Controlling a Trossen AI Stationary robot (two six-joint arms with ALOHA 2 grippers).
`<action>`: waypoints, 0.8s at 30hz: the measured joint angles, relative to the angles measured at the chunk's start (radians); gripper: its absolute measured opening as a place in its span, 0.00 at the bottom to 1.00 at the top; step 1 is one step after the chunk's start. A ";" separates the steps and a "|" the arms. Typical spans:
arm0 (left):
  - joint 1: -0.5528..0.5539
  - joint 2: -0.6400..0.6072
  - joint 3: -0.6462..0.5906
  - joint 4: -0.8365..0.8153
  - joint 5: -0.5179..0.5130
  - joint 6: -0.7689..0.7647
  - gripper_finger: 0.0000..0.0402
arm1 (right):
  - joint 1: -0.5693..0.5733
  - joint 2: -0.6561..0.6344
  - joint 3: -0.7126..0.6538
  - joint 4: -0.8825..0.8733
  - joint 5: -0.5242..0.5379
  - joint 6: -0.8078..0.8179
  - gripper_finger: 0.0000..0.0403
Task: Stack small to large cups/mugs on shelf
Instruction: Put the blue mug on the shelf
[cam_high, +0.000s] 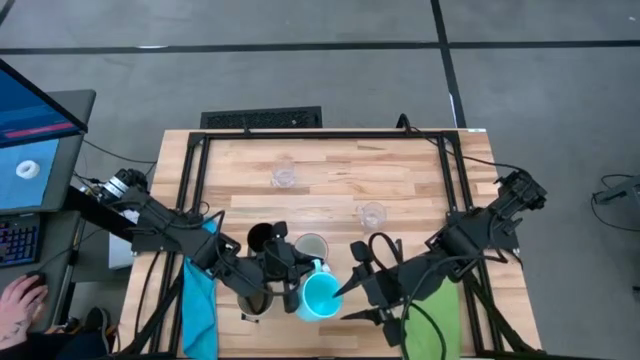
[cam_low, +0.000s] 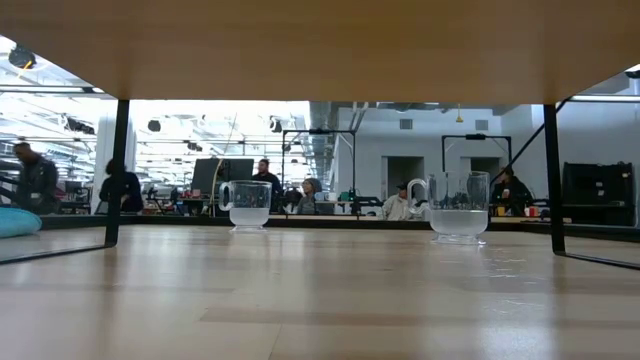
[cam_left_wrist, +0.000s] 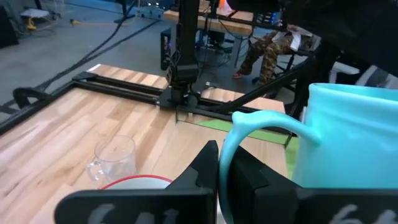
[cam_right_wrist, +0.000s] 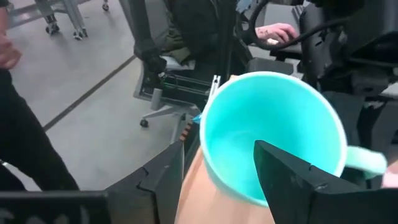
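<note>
A: Table top (cam_high: 330, 175) is taking up most of the high view's middle. Two clear glasses are standing on it well apart, one (cam_high: 284, 176) above centre, one (cam_high: 372, 214) right of centre. The rest is crowding at lower centre.

B: The crowd?

A: Blue mug (cam_high: 320, 296) is being held up tilted at lower centre, mouth up. Just above it, a white mug (cam_high: 311, 246); left of that, a black tumbler (cam_high: 259, 237); lower left, a tan mug (cam_high: 252, 301) mostly under the arm.

B: Pincers?

A: Left gripper (cam_high: 288, 272) is holding the blue mug's handle. In the left wrist view a finger (cam_left_wrist: 205, 169) is lying against the handle, which is looping over it; I am reading that as clamped on the mug. Right gripper (cam_high: 352, 285) is reaching in from the right with its fingers spread; in the right wrist view one finger is inside the rim, the other outside.

B: Risks?

A: Two arms are crowding one mug. If both are pulling, it could twist free or tip. A handle grip is looking weak, so the mug may swing. Neighbours are standing close; any sweep could be knocking the white mug or tumbler.
</note>
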 joint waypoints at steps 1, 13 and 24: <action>0.004 0.000 0.000 0.001 0.015 -0.008 0.00 | 0.000 0.000 0.000 0.000 0.000 -0.009 0.53; 0.052 0.002 0.000 0.001 0.110 -0.037 0.00 | -0.004 0.000 0.000 -0.039 -0.004 -0.033 0.51; 0.058 0.004 0.000 0.006 0.115 -0.043 0.00 | -0.011 0.000 0.000 -0.079 -0.004 -0.070 0.42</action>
